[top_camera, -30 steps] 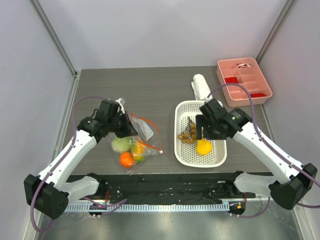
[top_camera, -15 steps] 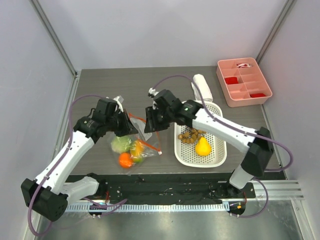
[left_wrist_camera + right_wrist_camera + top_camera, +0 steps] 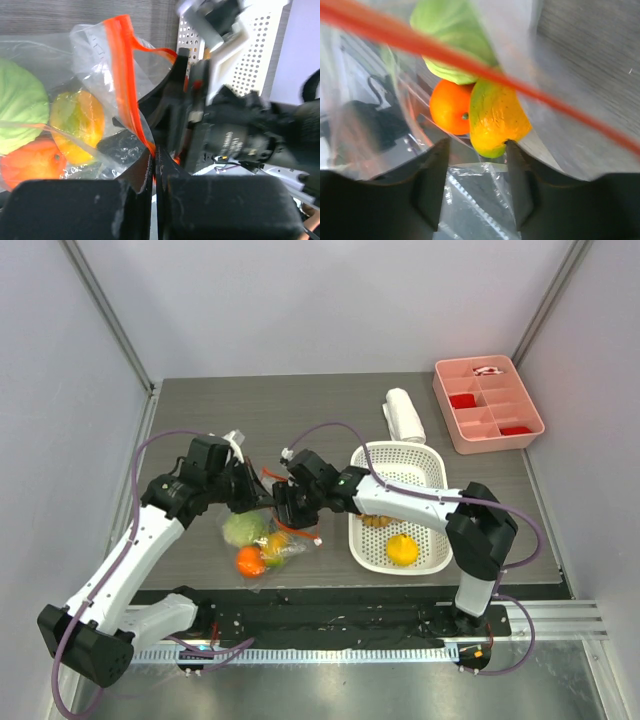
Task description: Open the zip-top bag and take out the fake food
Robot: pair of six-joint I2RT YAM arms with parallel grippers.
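Note:
The zip-top bag (image 3: 262, 532) lies left of centre, its orange-red zip strip (image 3: 122, 75) lifted. My left gripper (image 3: 247, 496) is shut on the bag's mouth edge (image 3: 150, 145) and holds it up. Inside the bag are a green cabbage (image 3: 243, 529), an orange (image 3: 250, 560) and a green-orange mango (image 3: 276, 540). My right gripper (image 3: 286, 510) is open and reaches into the bag's mouth. In the right wrist view its fingers (image 3: 427, 185) stand either side of the mango's (image 3: 497, 117) lower end, with the orange (image 3: 450, 107) just beyond. The lemon (image 3: 402, 549) and brown grapes (image 3: 376, 519) lie in the white basket (image 3: 432, 462).
A pink compartment tray (image 3: 500, 435) stands at the back right. A white roll (image 3: 403, 415) lies behind the basket. The right arm stretches across the basket. Grey walls close in both sides of the table.
My right arm has swung left from over the basket to the bag and put its open fingers into the mouth. The lemon stays in the basket. The left gripper keeps holding the bag.

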